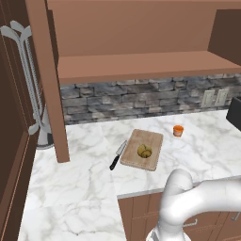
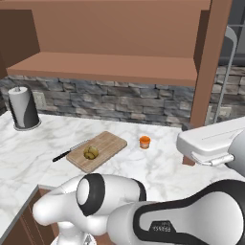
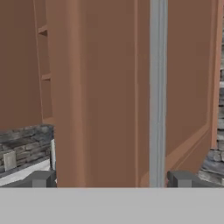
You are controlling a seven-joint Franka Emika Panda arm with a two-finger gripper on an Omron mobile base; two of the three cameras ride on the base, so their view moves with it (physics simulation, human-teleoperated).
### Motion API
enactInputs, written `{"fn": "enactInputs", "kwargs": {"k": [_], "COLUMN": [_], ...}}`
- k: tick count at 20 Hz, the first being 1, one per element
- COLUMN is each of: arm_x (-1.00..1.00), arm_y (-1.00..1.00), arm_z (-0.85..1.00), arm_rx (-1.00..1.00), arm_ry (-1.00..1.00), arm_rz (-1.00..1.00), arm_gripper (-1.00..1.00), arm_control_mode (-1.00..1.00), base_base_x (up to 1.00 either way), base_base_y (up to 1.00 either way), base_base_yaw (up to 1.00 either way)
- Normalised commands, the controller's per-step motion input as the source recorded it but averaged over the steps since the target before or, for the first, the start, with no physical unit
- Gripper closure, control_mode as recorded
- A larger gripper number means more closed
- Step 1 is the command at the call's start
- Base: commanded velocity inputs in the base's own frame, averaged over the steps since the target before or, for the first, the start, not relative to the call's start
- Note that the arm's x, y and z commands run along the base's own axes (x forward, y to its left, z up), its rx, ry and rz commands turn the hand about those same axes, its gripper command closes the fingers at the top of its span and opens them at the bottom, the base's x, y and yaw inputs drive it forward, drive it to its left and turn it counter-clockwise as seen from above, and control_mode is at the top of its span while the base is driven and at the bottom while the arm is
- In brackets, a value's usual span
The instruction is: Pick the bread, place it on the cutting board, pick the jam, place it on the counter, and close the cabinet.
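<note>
Bread (image 1: 144, 151), a knobbly yellowish lump, sits on the grained wooden cutting board (image 1: 151, 139) on the white veined marble table (image 1: 75, 179); the orange jam (image 1: 178, 131) stands nearby. Grey stone backsplash (image 1: 132, 99) behind. The pincer (image 3: 111, 179) is spread before the reddish-brown cabinet (image 3: 109, 87) door's silver handle (image 3: 157, 87).

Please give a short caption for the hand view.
Open pincer faces the open cabinet door and its silver bar handle.

The tool (image 3: 109, 179) faces the cabinet (image 3: 113, 87) door, its two dark tips spread wide to either side of the door's silver bar handle (image 3: 157, 87), holding nothing.
</note>
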Motion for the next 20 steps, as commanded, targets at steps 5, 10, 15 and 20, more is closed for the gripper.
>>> {"fn": "enactInputs", "kwargs": {"k": [5, 10, 15, 20], "arm_x": [0.0, 0.0, 0.0, 0.0], "arm_y": [0.0, 0.0, 0.04, 0.04], "arm_z": [0.0, 0.0, 0.0, 0.0], "arm_rx": [0.0, 0.0, 0.0, 0.0], "arm_ry": [0.0, 0.0, 0.0, 0.0], "arm_rz": [0.07, 0.09, 0.1, 0.1], "arm_gripper": [-1.0, -1.0, -1.0, -1.0], "arm_control_mode": [-1.0, -1.0, -1.0, -1.0], "base_base_x": [0.0, 0.0, 0.0, 0.0], "base_base_y": [0.0, 0.0, 0.0, 0.0], "base_base_yaw": [0.0, 0.0, 0.0, 0.0]}}
